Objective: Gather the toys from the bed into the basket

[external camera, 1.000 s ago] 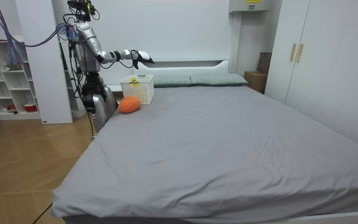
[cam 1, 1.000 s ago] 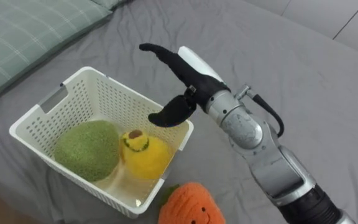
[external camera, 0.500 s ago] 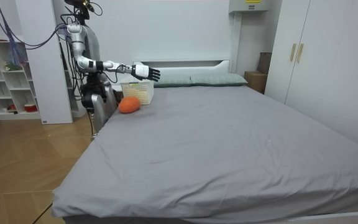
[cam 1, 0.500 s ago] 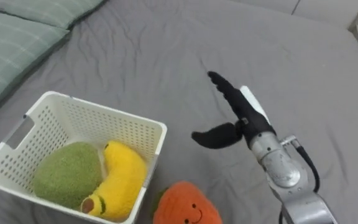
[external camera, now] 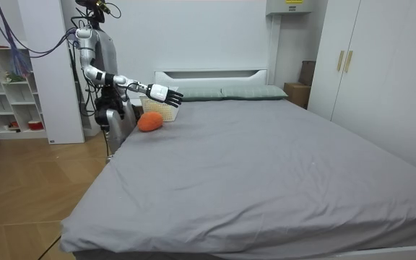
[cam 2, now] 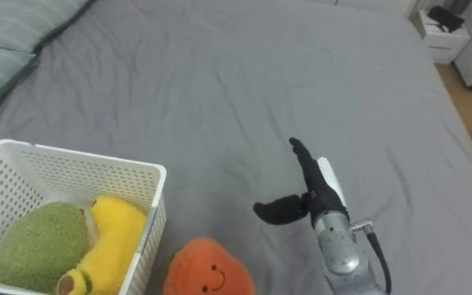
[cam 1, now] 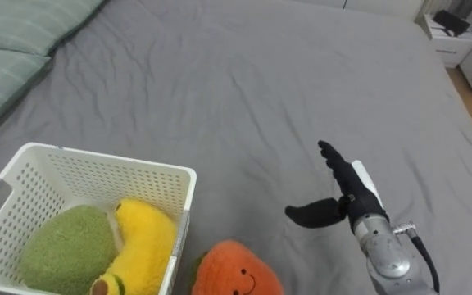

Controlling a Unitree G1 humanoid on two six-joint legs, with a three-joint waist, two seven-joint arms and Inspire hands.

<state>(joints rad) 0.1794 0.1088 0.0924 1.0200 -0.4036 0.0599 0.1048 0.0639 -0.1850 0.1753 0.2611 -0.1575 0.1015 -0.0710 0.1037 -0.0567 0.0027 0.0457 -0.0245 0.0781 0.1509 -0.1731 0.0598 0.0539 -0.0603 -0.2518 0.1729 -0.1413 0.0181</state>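
A white perforated basket (cam 1: 97, 164) sits on the grey bed at the lower left. In it lie a green round plush (cam 1: 64, 254) and a yellow banana plush (cam 1: 142, 250). An orange plush with a smiling face (cam 1: 236, 274) rests on the sheet just right of the basket. My right hand (cam 1: 347, 192) hovers over bare sheet to the right of the orange plush, fingers straight, thumb spread, holding nothing. In the room view I stand at the bed's head corner, with that hand (external camera: 166, 93) stretched over the bed next to the basket (external camera: 161, 108).
Green checked pillows (cam 1: 6, 49) lie at the bed's head, upper left. A white nightstand (cam 1: 457, 33) and wood floor lie past the bed's far side. The room view has a wardrobe (external camera: 367, 58) and shelves (external camera: 6, 87). The grey sheet (cam 1: 244, 90) stretches wide ahead.
My right hand has swung from above the basket out to the right and down over the bare sheet. The head view has shifted along with it.
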